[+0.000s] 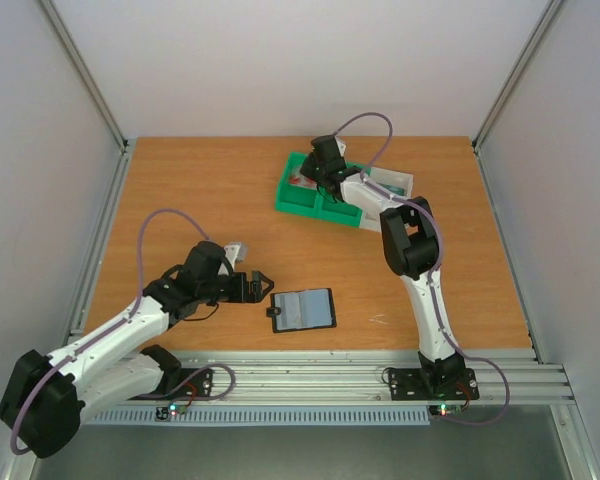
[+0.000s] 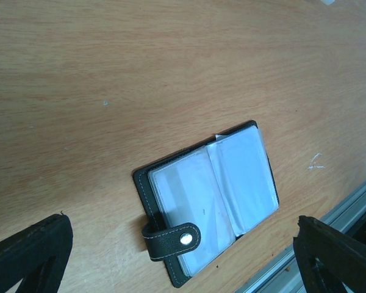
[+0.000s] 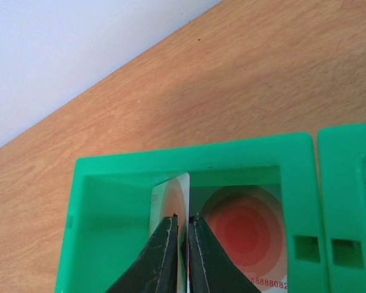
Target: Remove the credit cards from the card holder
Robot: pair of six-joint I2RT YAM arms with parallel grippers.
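right gripper [image 3: 183, 221] pinches a credit card [image 3: 171, 195] on edge inside a green tray [image 3: 189, 155] compartment, just above a second card [image 3: 250, 235] lying flat; letting go should drop it there. card holder [image 1: 303, 311] lies open on the bench [image 1: 180, 190], well away from the tray toward the arm bases, beside the wide-open, empty left gripper [image 1: 257, 285].

Card holder [image 2: 204, 204] black with white stitching; tray [image 3: 189, 155] green; credit card [image 3: 169, 196] whitish with reddish rings.

The brown wooden table [image 1: 180, 190] bears an open black leather card holder [image 1: 304, 311], a green plastic compartment tray [image 1: 300, 206] and, touching it, a white tray [image 1: 394, 181].
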